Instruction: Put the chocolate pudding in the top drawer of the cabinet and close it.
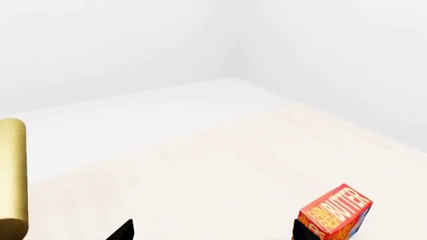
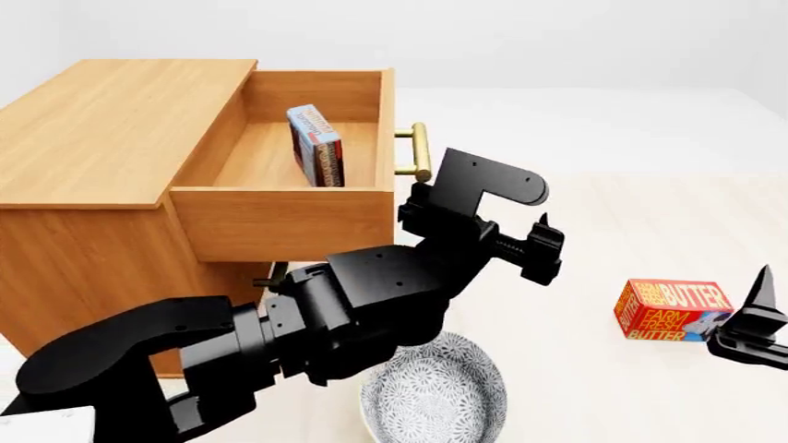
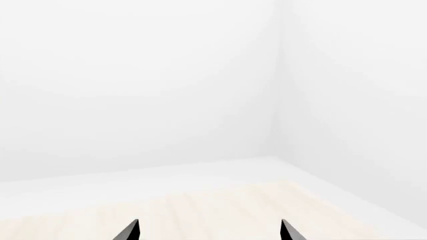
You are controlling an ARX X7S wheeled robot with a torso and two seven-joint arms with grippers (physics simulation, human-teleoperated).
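Observation:
The cabinet (image 2: 111, 120) stands at the left of the head view with its top drawer (image 2: 286, 217) pulled out. The chocolate pudding (image 2: 317, 146), a thin dark box with red and blue print, stands on edge inside the drawer. The drawer's brass handle (image 2: 420, 152) also shows at the edge of the left wrist view as a brass bar (image 1: 12, 175). My left gripper (image 2: 542, 251) (image 1: 212, 232) hangs open and empty just right of the handle, below it. My right gripper (image 2: 754, 318) (image 3: 209, 232) is open and empty at the far right.
An orange-red butter box (image 2: 674, 310) (image 1: 335, 212) lies on the pale floor between the two grippers, close to the right one. A patterned grey bowl (image 2: 431, 392) sits low in the head view under my left arm. White walls lie beyond.

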